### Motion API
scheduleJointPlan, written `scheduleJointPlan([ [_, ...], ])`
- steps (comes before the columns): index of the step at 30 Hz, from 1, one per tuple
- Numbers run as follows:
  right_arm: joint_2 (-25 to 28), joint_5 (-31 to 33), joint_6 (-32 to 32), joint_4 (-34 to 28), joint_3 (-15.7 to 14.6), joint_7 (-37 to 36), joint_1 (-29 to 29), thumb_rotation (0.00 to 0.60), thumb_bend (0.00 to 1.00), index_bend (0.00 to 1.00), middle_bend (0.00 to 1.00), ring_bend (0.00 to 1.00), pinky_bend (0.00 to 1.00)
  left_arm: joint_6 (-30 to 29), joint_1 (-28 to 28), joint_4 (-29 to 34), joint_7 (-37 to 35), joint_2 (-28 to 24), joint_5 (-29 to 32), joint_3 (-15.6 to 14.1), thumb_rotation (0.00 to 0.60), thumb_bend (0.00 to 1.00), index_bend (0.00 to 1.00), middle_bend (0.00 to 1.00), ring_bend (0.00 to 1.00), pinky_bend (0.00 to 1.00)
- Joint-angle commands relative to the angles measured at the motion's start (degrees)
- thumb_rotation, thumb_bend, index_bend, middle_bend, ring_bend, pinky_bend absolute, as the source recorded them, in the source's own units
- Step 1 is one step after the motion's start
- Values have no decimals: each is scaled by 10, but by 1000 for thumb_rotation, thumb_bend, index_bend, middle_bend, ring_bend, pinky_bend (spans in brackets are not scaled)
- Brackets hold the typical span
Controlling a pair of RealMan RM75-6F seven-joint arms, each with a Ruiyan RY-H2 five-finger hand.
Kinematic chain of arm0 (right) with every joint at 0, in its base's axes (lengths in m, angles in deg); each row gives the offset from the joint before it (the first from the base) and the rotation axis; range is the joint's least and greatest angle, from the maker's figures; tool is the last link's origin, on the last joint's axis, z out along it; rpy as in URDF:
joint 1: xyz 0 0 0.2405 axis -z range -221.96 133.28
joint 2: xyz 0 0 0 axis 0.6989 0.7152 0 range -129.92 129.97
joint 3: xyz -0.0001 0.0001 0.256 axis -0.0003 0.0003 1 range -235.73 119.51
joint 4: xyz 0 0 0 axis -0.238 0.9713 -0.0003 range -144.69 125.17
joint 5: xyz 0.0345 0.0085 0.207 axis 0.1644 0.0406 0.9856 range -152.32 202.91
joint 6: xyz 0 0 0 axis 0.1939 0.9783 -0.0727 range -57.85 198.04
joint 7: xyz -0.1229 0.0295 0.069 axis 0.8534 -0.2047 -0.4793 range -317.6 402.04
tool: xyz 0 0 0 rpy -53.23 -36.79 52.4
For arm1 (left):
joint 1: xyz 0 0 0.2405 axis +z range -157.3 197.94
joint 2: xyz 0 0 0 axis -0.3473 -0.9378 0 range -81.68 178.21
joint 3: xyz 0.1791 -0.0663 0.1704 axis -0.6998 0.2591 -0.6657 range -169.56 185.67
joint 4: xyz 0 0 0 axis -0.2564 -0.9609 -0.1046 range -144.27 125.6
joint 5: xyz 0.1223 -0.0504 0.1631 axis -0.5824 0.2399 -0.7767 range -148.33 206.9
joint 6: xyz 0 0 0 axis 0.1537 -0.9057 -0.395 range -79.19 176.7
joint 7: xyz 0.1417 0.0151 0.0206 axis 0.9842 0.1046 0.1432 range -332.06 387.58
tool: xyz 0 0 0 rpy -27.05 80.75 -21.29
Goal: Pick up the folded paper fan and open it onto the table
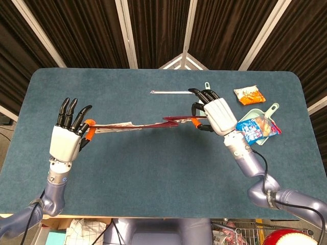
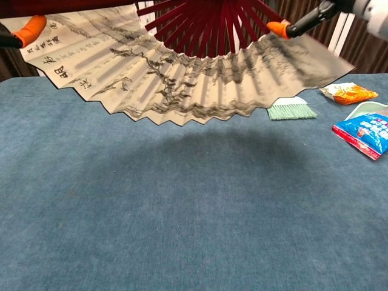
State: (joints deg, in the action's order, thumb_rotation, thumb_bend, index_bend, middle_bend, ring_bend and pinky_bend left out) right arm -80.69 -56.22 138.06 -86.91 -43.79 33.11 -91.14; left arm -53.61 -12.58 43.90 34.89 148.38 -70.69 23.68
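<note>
The paper fan (image 2: 182,73) is spread open and held in the air above the blue table (image 2: 182,212). Its dark red ribs fan out from the top, and its cream leaf carries ink painting and writing. From the head view the fan (image 1: 138,124) shows edge-on as a thin line between both hands. My left hand (image 1: 67,138) pinches the left outer rib with orange-tipped fingers (image 2: 27,29), other fingers spread upward. My right hand (image 1: 214,113) holds the right end, an orange fingertip (image 2: 277,27) pressing on the leaf.
A green hand brush (image 2: 291,109) lies behind the fan. An orange snack packet (image 2: 347,92), a blue packet (image 2: 367,132) and a green dustpan (image 1: 260,113) sit at the right. A thin metal rod (image 1: 171,92) lies at the table's far middle.
</note>
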Motion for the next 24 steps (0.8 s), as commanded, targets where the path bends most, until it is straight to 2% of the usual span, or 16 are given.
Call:
scheduleJointPlan([
  [1,-13,11,-14,11,10,10,-11,600,593,828,190,262,219,9,-16,-12,-5,2,7,10,600,511,562,260,0,36],
  [10,-42,28,-39,36,27,20,-36,600,594,829,190,262,219,34,-59,-47,-19,10,25,28,600,511,562,260,0,36],
  [11,-45,28,-40,38,27,16,-37,600,593,828,190,262,219,35,-70,-48,-29,-7,27,40,600,511,561,260,0,36],
  [12,-45,26,-39,40,27,14,-36,600,593,829,190,262,219,41,-67,-45,-43,-26,26,36,600,511,561,260,0,36],
  [13,-44,25,-38,41,26,12,-36,600,594,829,190,262,219,49,-65,-48,-38,-16,19,18,600,511,560,260,0,36],
  [19,-36,20,-30,37,21,-41,-19,600,593,829,190,262,219,38,-68,-105,-50,12,38,21,600,485,558,260,0,36],
  [24,-32,1,-22,51,3,-70,-4,600,594,832,190,262,219,34,-71,-153,-81,32,46,13,600,485,559,259,0,36],
])
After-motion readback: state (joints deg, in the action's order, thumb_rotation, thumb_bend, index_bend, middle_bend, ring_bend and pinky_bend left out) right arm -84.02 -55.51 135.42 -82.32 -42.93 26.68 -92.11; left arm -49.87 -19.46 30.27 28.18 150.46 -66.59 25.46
